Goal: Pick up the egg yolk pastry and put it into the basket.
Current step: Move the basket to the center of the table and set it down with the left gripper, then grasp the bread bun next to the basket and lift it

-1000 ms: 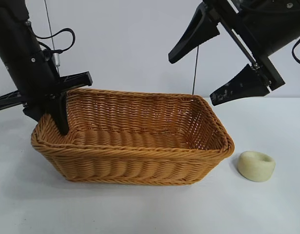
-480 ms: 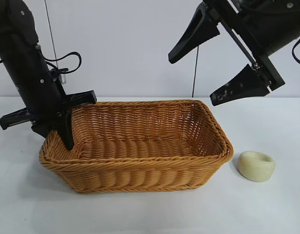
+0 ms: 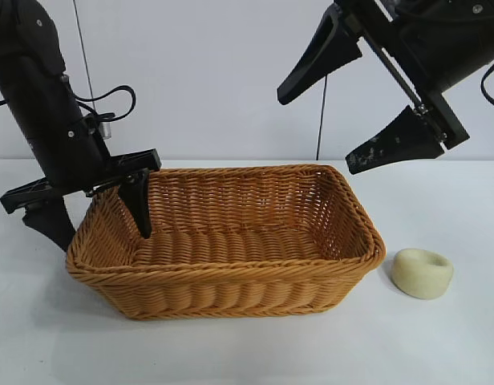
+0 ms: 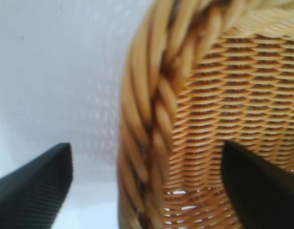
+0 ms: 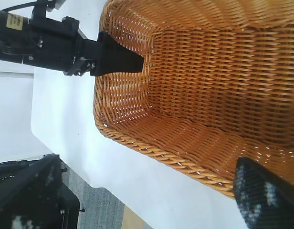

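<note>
The egg yolk pastry (image 3: 423,273) lies on the white table (image 3: 247,353), outside the basket (image 3: 231,281), at roughly 3 o'clock from the basket's right end wall. It sits near that wall but is not touching it. The dimpled top faces up and slightly toward the camera. No gripper is in contact with it.

The basket stands upright on the table at the centre of the exterior view, long side toward the camera. No item is visible on the interior floor.

The left gripper (image 3: 95,216) is at the basket's left end, at about 9 o'clock from the basket centre. Its jaws are spread wide and straddle the braided rim: one finger (image 3: 137,204) hangs inside against the inner face of the end wall, the other (image 3: 48,220) hangs outside over the table. In the left wrist view (image 4: 147,186) the rim runs between the two black fingers with a visible gap on both sides, so the rim is released, not gripped.

The right gripper (image 3: 347,120) hangs in the air at about 1 o'clock from the basket centre, above the basket's right end and well above the pastry. Its jaws are spread wide and hold nothing. One fingertip (image 5: 268,198) shows in the right wrist view over the basket rim.
</note>
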Tool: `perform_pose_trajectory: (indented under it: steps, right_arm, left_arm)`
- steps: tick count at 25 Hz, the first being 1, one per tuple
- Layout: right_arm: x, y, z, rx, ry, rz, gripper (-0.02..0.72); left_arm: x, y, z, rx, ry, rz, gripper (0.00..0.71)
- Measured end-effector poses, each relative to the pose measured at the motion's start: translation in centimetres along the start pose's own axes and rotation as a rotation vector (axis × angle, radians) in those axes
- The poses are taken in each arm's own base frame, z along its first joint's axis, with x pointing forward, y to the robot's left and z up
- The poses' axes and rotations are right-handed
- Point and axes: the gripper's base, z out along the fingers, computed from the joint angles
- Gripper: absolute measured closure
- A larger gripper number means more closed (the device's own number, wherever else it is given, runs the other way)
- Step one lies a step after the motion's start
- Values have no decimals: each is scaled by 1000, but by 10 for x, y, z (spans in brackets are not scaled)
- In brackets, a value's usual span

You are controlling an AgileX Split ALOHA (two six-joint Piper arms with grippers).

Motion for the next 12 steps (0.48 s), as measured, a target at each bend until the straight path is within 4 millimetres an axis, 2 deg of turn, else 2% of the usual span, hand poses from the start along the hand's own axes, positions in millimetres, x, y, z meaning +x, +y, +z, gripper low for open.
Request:
perform_pose_trajectory:
  steps: [5,9,12]
  right_arm:
    - [0,0,0,-1,2,0,8]
    - [1,1,0,-6,14,0,8]
    - [1,1,0,-7,16,0,8]
  left_arm:
    - [-11,-9,-44,-59,-61,89,16]
    - [-19,-6,-60,-135,-90,134,15]
    - [-21,3,-65,-178,-91,133,15]
